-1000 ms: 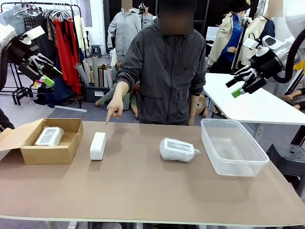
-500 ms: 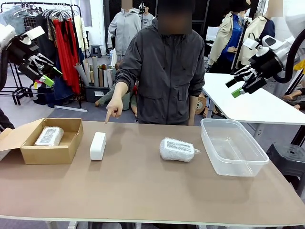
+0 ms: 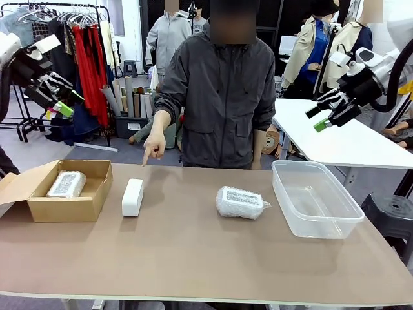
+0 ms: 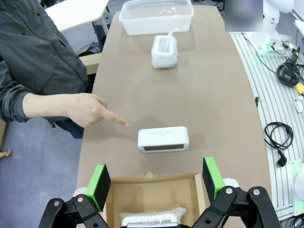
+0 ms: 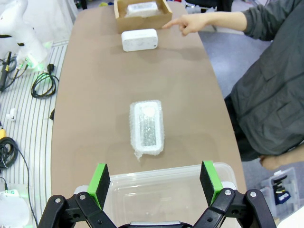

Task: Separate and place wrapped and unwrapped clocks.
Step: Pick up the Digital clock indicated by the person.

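I have both pincers wide and empty: the left pincer hangs high over the left end of the counter, the right pincer high over its right end. The bare clock is a smooth white rounded block lying flat left of centre, just right of the box and apart from it. From my left wrist I see a greyer strip along one long side of it. A person's hand points a finger down towards it from the far side, not touching. One wrapped clock lies near the middle, close to the tub but clear of it, its crinkly clear plastic showing a grey speckled face. The other wrapped clock lies inside the open box, in the same wrapping.
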`<state>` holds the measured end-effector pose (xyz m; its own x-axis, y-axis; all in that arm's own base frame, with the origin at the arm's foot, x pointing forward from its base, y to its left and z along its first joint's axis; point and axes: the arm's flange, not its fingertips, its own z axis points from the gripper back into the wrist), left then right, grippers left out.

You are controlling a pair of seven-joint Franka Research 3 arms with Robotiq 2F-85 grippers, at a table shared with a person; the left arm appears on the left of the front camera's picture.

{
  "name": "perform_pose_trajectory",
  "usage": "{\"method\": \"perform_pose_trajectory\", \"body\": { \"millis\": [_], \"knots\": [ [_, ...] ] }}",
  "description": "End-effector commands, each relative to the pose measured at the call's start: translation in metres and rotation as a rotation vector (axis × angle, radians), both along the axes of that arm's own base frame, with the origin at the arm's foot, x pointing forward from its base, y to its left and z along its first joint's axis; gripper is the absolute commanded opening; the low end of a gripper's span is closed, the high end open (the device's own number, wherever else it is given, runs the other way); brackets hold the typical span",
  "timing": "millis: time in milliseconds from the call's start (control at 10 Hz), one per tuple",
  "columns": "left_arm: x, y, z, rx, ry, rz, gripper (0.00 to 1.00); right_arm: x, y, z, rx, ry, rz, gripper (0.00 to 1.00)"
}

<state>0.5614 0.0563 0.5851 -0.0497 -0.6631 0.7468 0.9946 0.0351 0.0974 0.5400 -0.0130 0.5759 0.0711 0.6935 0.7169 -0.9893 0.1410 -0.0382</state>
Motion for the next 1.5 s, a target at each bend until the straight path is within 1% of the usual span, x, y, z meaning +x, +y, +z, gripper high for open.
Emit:
{"method": "perform_pose_trajectory", "body": {
  "millis": [0, 1400],
  "knots": [
    [-0.002, 0.0012, 0.0024, 0.0, -0.014, -0.012, 1.0, -0.0001, 0.0015, 0.0011, 0.0, -0.003, 0.004, 1.0],
    [-0.002, 0.0012, 0.0024, 0.0, -0.014, -0.012, 1.0, -0.0001, 0.0015, 0.0011, 0.0, -0.003, 0.004, 1.0]
  ]
}}
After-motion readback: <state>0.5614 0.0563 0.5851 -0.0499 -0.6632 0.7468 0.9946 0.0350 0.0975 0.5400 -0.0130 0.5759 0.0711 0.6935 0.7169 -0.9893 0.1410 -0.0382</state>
